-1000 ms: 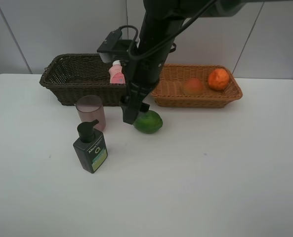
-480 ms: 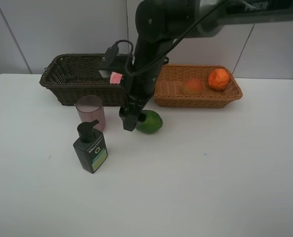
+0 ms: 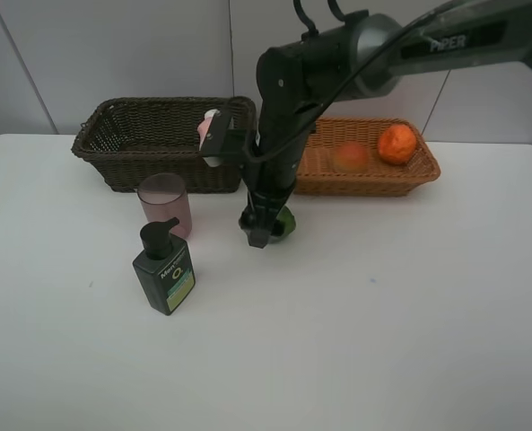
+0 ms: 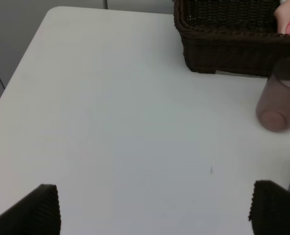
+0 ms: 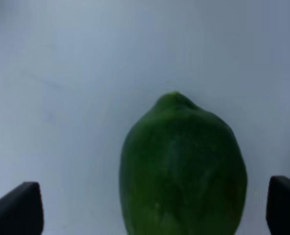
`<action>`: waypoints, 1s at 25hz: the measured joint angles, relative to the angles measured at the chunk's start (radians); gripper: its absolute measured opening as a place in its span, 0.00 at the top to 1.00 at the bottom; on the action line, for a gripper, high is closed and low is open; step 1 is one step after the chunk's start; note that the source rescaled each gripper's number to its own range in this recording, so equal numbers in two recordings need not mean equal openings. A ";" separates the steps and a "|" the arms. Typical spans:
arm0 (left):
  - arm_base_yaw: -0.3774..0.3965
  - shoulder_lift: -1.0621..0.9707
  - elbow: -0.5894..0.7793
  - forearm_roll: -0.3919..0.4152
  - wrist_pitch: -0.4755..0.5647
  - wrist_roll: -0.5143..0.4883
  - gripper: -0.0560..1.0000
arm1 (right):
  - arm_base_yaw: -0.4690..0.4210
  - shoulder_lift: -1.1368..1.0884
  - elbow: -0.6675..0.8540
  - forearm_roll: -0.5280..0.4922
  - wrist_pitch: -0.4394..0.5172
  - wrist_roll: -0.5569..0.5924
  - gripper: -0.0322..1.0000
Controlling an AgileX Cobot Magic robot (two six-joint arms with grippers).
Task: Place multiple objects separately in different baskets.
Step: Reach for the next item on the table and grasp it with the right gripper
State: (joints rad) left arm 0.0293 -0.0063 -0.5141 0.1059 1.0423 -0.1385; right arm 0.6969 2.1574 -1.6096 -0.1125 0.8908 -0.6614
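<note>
Green lime (image 5: 183, 166) on the desk (image 3: 382, 305) is straddled by the right tool (image 3: 262, 230), fingers spread apart; left tool (image 4: 154, 209) is likewise seen spread apart.

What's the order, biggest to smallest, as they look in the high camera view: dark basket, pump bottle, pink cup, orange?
1. dark brown basket
2. pump bottle, nearest the camera
3. pink cup
4. orange, farther back, so its rank against the cup is unsure

"PIPER" on the right arm (image 3: 449, 42); pump bottle (image 3: 164, 274) label illegible
</note>
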 joint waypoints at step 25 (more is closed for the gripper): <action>0.000 0.000 0.000 0.000 0.000 0.000 0.00 | 0.000 0.086 0.003 -0.105 -0.064 0.157 0.00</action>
State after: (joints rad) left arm 0.0293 -0.0063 -0.5141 0.1059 1.0423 -0.1385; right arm 0.6969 2.2434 -1.6062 -0.2173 0.8264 -0.5049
